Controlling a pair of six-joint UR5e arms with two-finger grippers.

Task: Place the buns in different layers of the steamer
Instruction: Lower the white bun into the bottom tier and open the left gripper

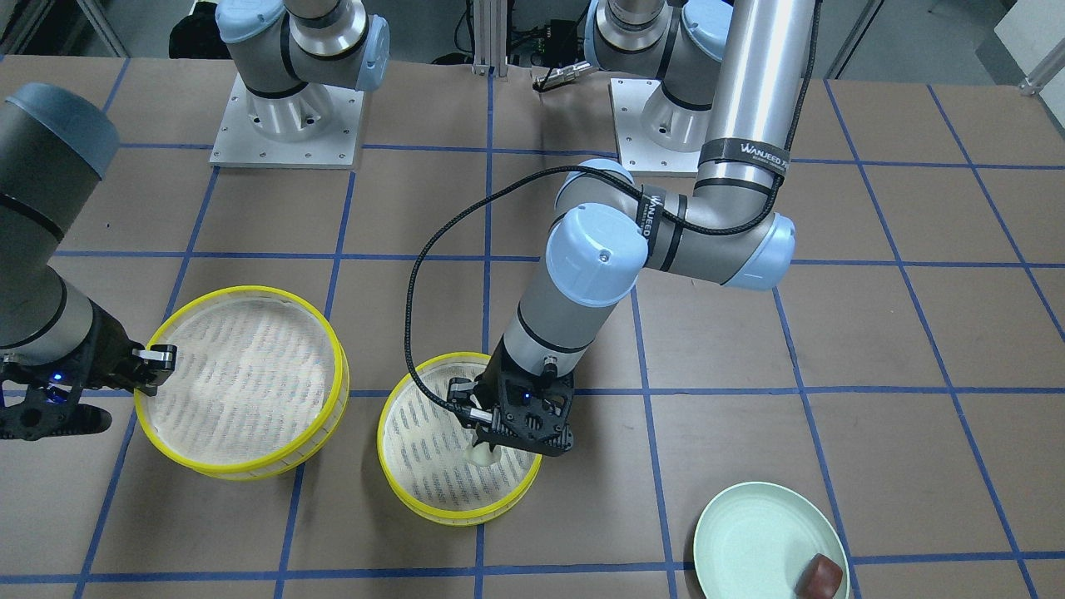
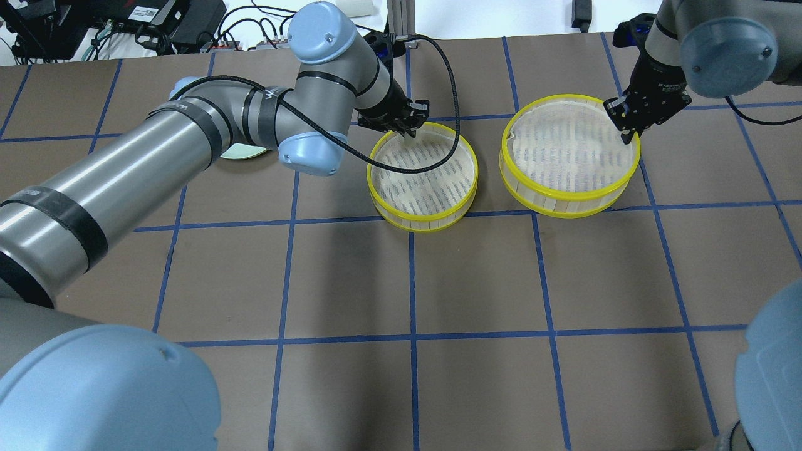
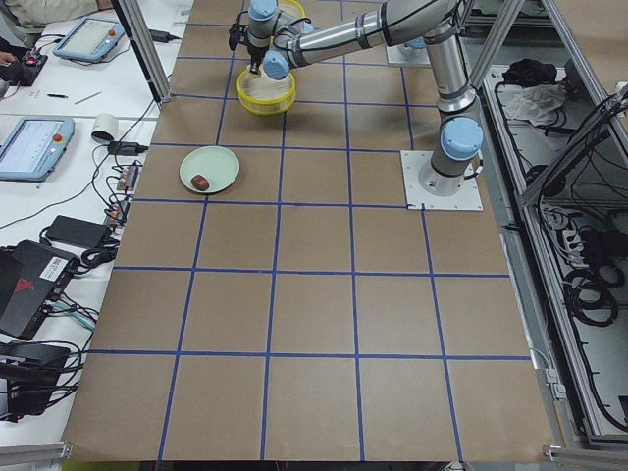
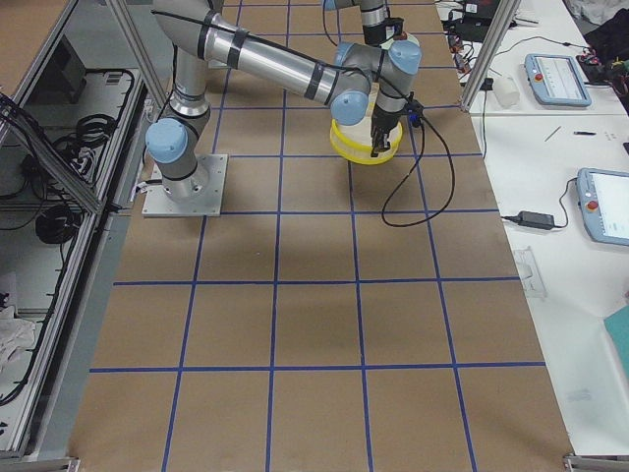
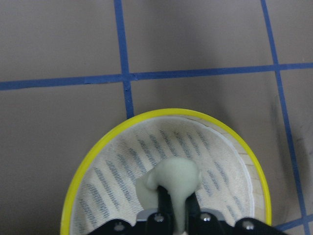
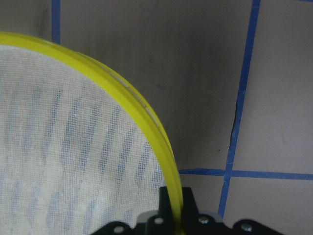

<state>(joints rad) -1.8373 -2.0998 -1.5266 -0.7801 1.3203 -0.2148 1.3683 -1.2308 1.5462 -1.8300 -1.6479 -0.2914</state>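
Note:
The steamer's two yellow-rimmed trays stand apart, not stacked. My left gripper is shut on the cream-white bun and holds it low inside the smaller-looking tray, near its far wall in the overhead view. I cannot tell whether the bun touches the mesh. My right gripper is shut on the yellow rim of the other tray. The dark reddish-brown bun lies on the pale green plate.
The plate sits near the operators' edge on my left side; it also shows in the exterior left view. The left arm's black cable loops above the table beside the tray. Both arm bases stand at the table's back.

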